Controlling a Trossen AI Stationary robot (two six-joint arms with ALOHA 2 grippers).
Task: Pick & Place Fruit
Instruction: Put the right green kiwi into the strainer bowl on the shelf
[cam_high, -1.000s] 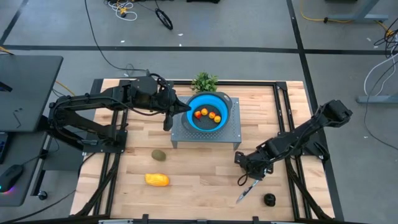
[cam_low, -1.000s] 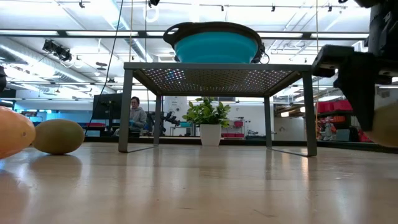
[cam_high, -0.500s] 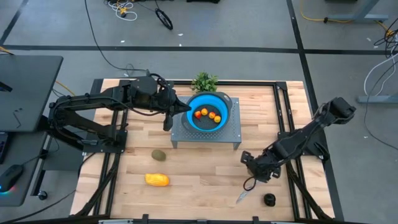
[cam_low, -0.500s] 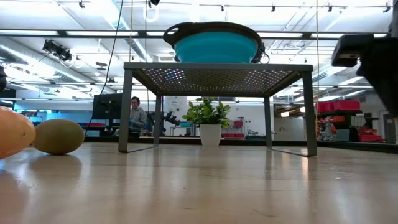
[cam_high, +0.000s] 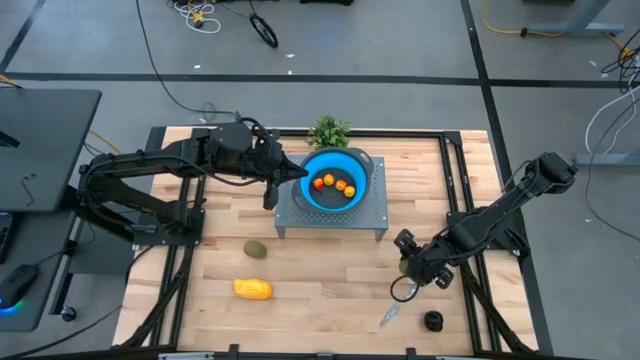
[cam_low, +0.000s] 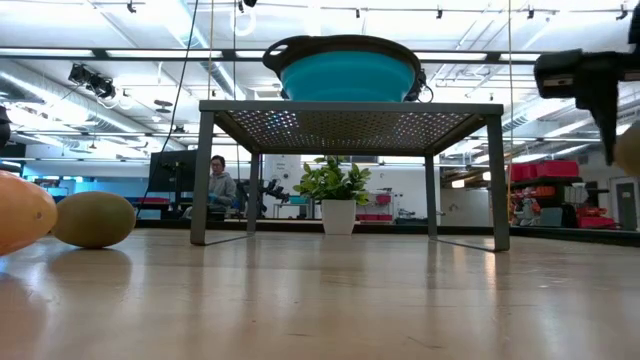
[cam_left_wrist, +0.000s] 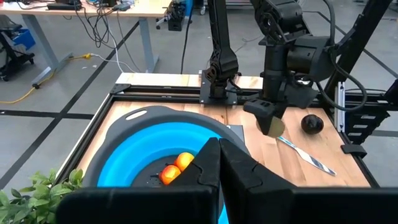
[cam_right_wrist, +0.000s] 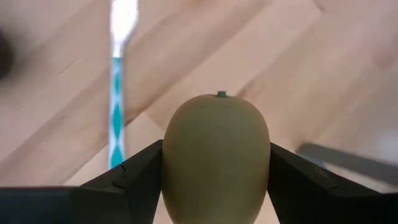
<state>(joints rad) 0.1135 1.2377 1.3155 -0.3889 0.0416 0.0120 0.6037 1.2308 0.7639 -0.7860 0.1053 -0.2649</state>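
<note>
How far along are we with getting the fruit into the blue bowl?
Done: four small orange fruits lie in the blue bowl on the metal stand. In hand: the right hand grips an olive-brown oval fruit above the table. Left: another olive-brown oval, the yellow-orange oblong and the black round fruit. The left hand waits shut beside the bowl.

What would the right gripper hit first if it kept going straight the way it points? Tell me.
Probably the wooden table. The right gripper, closed on an olive-brown fruit, points down at bare boards. The knife lies off to one side of that line, though depth is hard to judge.
</note>
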